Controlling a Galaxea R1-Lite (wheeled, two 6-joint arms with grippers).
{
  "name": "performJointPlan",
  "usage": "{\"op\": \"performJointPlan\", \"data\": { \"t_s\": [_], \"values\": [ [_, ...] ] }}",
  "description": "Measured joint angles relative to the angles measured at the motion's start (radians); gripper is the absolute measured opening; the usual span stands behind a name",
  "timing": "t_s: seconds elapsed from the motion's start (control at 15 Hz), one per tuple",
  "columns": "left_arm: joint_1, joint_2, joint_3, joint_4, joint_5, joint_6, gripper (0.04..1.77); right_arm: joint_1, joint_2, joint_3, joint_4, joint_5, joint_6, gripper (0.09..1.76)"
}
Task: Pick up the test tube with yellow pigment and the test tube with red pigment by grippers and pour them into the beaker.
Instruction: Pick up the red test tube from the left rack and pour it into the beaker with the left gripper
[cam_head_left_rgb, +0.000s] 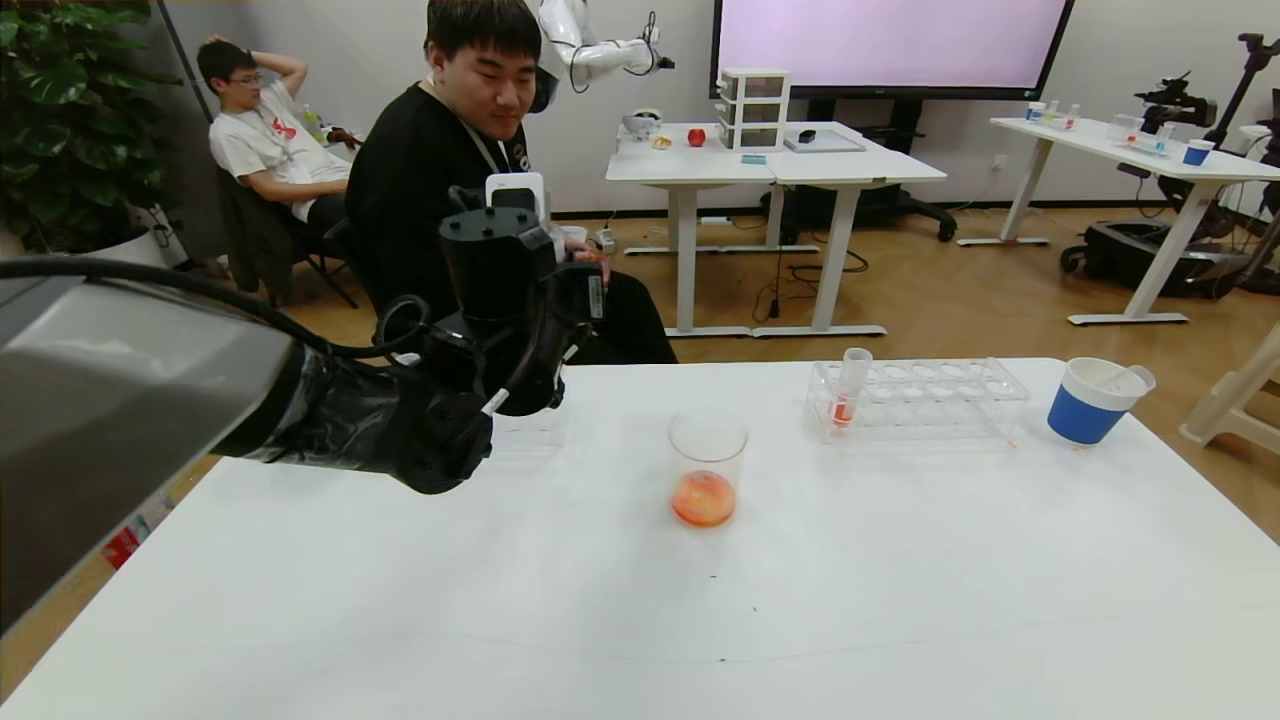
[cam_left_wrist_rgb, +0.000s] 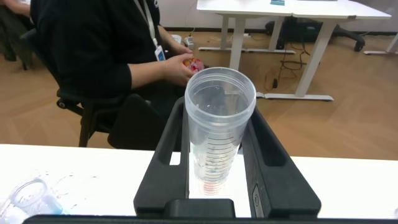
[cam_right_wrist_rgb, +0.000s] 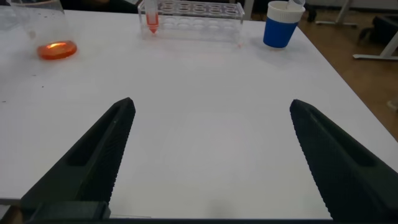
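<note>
My left gripper (cam_head_left_rgb: 575, 300) is raised over the table's far left, left of the beaker (cam_head_left_rgb: 707, 470). In the left wrist view it (cam_left_wrist_rgb: 219, 118) is shut on a clear graduated test tube (cam_left_wrist_rgb: 217, 134), held upright and almost empty, with a reddish trace at its tip. The beaker holds a little orange liquid and also shows in the right wrist view (cam_right_wrist_rgb: 37, 22). A test tube with red pigment (cam_head_left_rgb: 848, 392) stands in the clear rack (cam_head_left_rgb: 930, 400). No tube with yellow liquid is in view. My right gripper (cam_right_wrist_rgb: 211, 155) is open and empty above the near table.
A blue paper cup (cam_head_left_rgb: 1090, 405) stands right of the rack. A second clear rack (cam_head_left_rgb: 525, 435) sits under my left arm, with a tube rim (cam_left_wrist_rgb: 31, 196) showing. A seated person (cam_head_left_rgb: 450, 190) is close behind the table's far edge.
</note>
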Motion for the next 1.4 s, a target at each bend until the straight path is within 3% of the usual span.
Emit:
{"op": "performJointPlan", "data": {
  "t_s": [0.2, 0.47, 0.6, 0.8, 1.07, 1.4],
  "values": [
    [0.125, -0.065, 0.084, 0.0, -0.078, -0.002, 0.51, 0.0, 0.0, 0.0, 0.0, 0.0, 0.0, 1.74],
    [0.397, -0.16, 0.192, -0.002, -0.263, -0.017, 0.51, 0.0, 0.0, 0.0, 0.0, 0.0, 0.0, 1.74],
    [0.53, -0.183, 0.214, -0.002, -0.329, -0.04, 0.51, 0.0, 0.0, 0.0, 0.0, 0.0, 0.0, 1.74],
    [0.67, -0.166, 0.22, -0.007, -0.393, -0.071, 0.51, 0.0, 0.0, 0.0, 0.0, 0.0, 0.0, 1.74],
    [0.755, -0.071, 0.216, -0.153, -0.399, -0.067, 0.51, 0.0, 0.0, 0.0, 0.0, 0.0, 0.0, 1.74],
    [0.771, 0.021, 0.275, -0.233, -0.395, -0.059, 0.51, 0.0, 0.0, 0.0, 0.0, 0.0, 0.0, 1.74]
  ]
}}
